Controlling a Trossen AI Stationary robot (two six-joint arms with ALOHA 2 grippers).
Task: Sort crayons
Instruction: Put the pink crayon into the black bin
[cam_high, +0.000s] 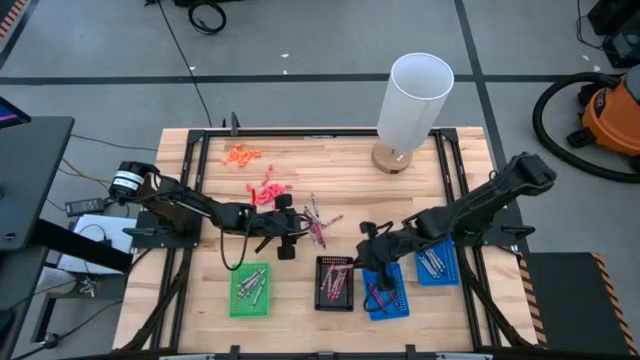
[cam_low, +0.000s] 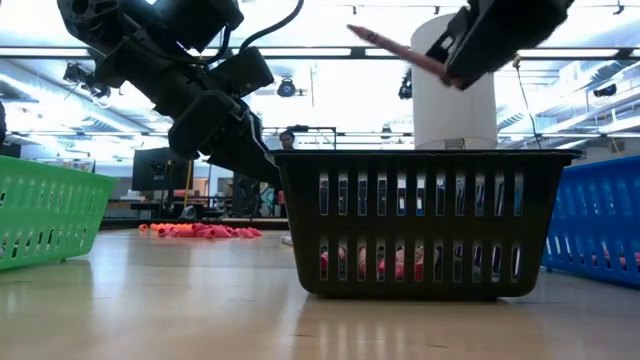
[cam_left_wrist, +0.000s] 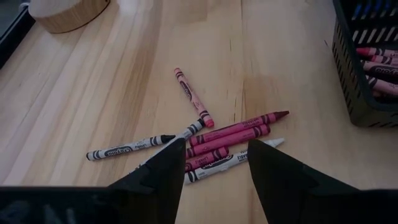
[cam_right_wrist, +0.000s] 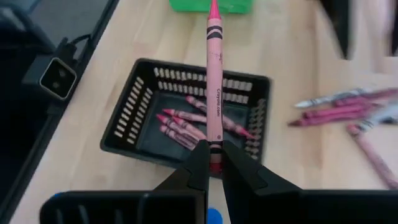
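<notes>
Several loose crayons (cam_left_wrist: 217, 134), pink, maroon and white-grey, lie flat on the wooden table (cam_high: 330, 160) near its middle. My left gripper (cam_left_wrist: 214, 163) hangs open just above them, its fingers on either side of the pile's near end, touching nothing that I can see. My right gripper (cam_right_wrist: 213, 163) is shut on one pink crayon (cam_right_wrist: 215, 81) above the black tray (cam_right_wrist: 134, 134), where several pink crayons (cam_right_wrist: 186, 124) lie. In the low view this crayon (cam_low: 395, 45) juts from the right gripper (cam_low: 452, 72) above the tray (cam_low: 420, 220). My right gripper pinches the pink crayon's blunt end (cam_right_wrist: 214, 149) between its two fingertips. The fingers slant downward and the crayon sits at an angle to them, its pointed tip (cam_right_wrist: 213, 7) away from the gripper. The crayon is lifted clear above the black tray.
A green tray (cam_high: 250, 290) with grey crayons stands left of the black one, and two blue trays (cam_high: 385, 292) (cam_high: 437, 263) stand to its right. A white cylinder on a wooden base (cam_high: 412, 105) stands at the far right. Orange and red bits (cam_high: 243, 154) (cam_high: 268, 190) lie far left.
</notes>
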